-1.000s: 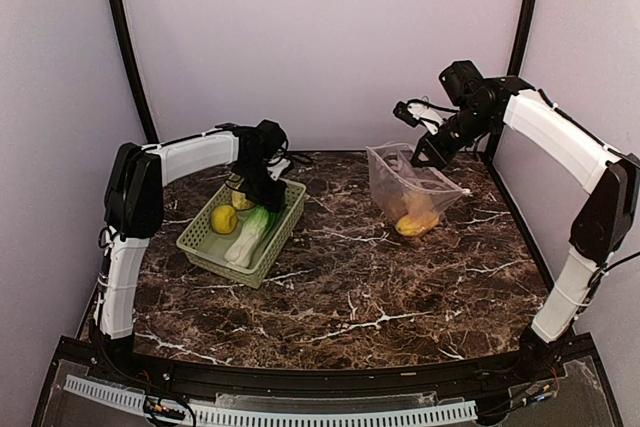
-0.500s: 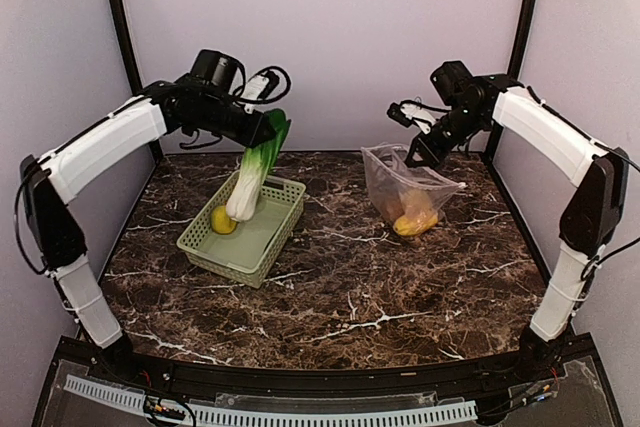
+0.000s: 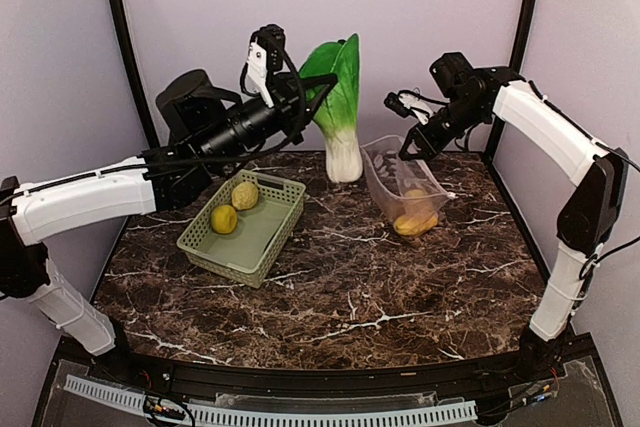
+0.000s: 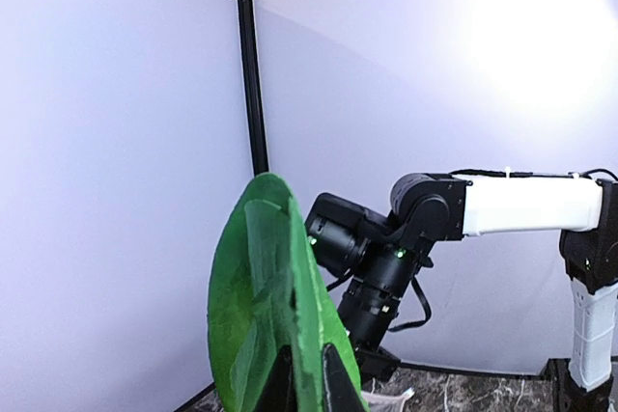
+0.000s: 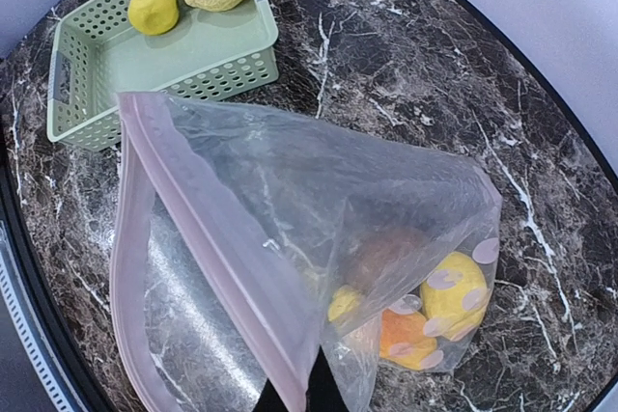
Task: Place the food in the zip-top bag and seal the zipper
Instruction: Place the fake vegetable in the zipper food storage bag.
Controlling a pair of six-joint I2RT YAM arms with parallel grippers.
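Note:
My left gripper is shut on the green leaves of the bok choy and holds it upright in the air, its white stem hanging just left of the zip-top bag. The leaves fill the lower middle of the left wrist view. My right gripper is shut on the bag's rim and holds its mouth open; the pinkish zipper runs along that rim. Yellow and orange pieces and a brown one lie inside. A yellow piece and a potato sit in the green basket.
The green lattice basket stands left of centre on the dark marble table. Black frame posts rise at the back corners, with pale walls behind. The right arm shows beyond the leaves in the left wrist view.
My left arm has lifted the bok choy out of the basket and swung it right, flipping it leaves-up beside the bag. The right gripper has stayed at the bag's rim.

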